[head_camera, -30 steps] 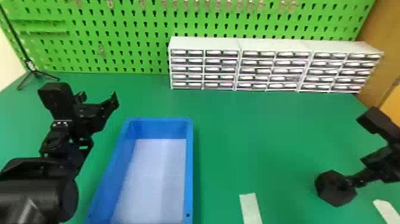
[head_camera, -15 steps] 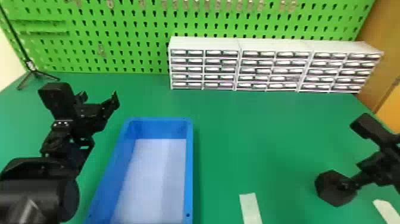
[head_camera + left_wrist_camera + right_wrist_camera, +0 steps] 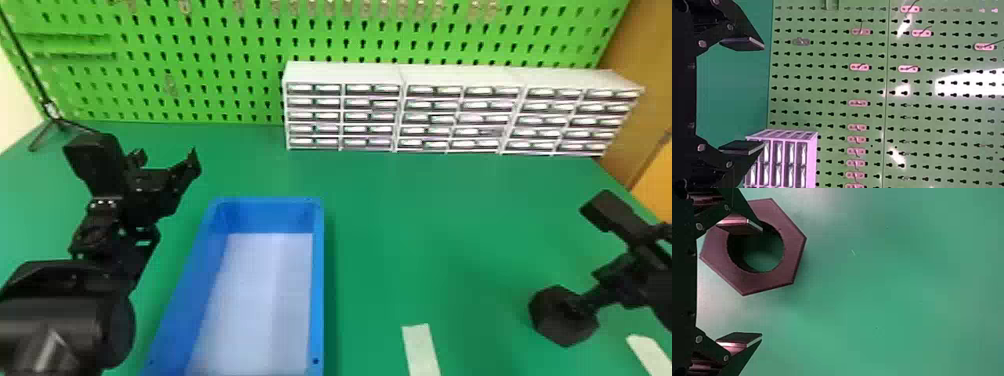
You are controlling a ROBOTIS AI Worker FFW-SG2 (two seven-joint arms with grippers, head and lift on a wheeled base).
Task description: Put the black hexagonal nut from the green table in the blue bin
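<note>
The black hexagonal nut (image 3: 557, 327) lies flat on the green table (image 3: 425, 220) at the right. Over its right part is my right gripper (image 3: 592, 296). In the right wrist view, the nut (image 3: 766, 281) has one finger of the open right gripper (image 3: 762, 283) overlapping its central hole; the other finger stands apart from it over bare table. The blue bin (image 3: 318, 280) has a pale floor with nothing on it. Left of the bin, my left gripper (image 3: 168, 156) is held over the table. In the left wrist view, the left gripper (image 3: 764, 95) is open with nothing between its fingers.
White drawer units (image 3: 345, 72) stand at the back against a green pegboard (image 3: 200, 45). A thin black stand (image 3: 55, 120) is at the back left. Pale strips lie on the table, one (image 3: 421, 350) between bin and nut, another (image 3: 650, 355) near the right gripper.
My right gripper has shifted a little to the left, farther over the nut. The nut, the bin and the left arm look unmoved.
</note>
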